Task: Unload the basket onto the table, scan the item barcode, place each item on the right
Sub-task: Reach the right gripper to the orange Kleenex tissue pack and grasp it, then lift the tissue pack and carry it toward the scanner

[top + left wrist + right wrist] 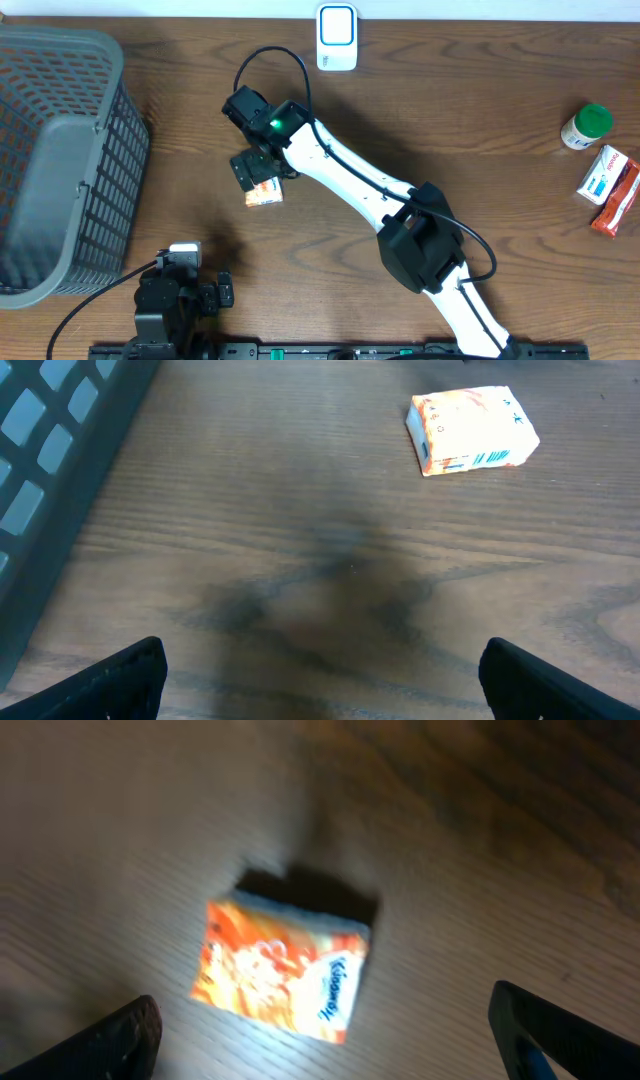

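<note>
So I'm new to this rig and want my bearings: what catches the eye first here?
The white right arm stretches across the table, its open end effector hovering over a small orange box at centre. A grey mesh basket fills the left edge; a white scanner sits at the top.

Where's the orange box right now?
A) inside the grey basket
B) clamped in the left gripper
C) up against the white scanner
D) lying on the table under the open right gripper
D: the orange box lies flat on the table, and the right gripper hangs open above it without gripping it.
</note>
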